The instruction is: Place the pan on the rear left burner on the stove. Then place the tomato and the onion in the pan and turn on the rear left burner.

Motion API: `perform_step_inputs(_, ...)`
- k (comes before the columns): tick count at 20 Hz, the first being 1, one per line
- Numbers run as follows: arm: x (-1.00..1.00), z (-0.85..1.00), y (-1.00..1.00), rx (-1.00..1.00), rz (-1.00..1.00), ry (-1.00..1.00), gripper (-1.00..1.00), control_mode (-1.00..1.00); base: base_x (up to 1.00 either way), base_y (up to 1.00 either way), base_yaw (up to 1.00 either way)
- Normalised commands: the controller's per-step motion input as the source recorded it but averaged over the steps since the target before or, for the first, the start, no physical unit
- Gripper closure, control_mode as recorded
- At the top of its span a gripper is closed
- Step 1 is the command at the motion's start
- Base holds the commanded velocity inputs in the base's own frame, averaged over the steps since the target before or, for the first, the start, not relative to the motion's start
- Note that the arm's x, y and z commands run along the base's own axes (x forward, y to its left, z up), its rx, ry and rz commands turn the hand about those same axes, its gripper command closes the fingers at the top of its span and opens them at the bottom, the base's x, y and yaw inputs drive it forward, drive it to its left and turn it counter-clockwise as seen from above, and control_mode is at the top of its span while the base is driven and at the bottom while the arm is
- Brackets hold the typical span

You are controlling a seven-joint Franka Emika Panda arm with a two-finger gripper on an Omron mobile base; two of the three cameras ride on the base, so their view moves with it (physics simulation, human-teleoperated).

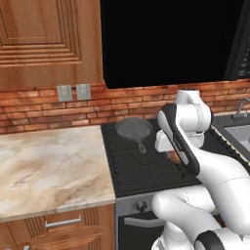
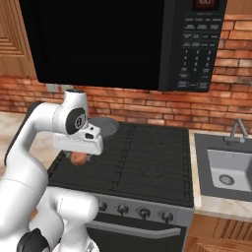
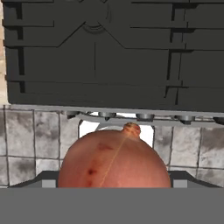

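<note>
The stove (image 1: 146, 168) fills the middle of both base views. On its rear left burner sits the pan (image 1: 134, 129), handle pointing forward. Over the front left grate the gripper (image 2: 78, 156) hangs with jaws spread wide around the onion (image 3: 114, 159), apparently gripped, though the fingertips are mostly hidden behind it.

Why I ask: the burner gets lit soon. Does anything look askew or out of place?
Nothing stands out. The pan sits level on the stove's rear left burner; the onion, intact, is held in the gripper above the grates.
</note>
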Motion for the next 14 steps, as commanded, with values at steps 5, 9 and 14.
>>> perform_step_inputs(5, 0.01, 0.00, 0.22, -0.04, 0.00, 0.00, 1.00, -1.00, 0.00, 0.00, 0.00)
perform_step_inputs(9, 0.01, 0.05, 0.12, -0.04, 0.00, -0.04, 1.00, -1.00, 0.00, 0.00, 0.00)
perform_step_inputs(14, 0.04, 0.19, 0.07, -0.03, 0.00, -0.19, 1.00, -1.00, 0.00, 0.00, 0.00)
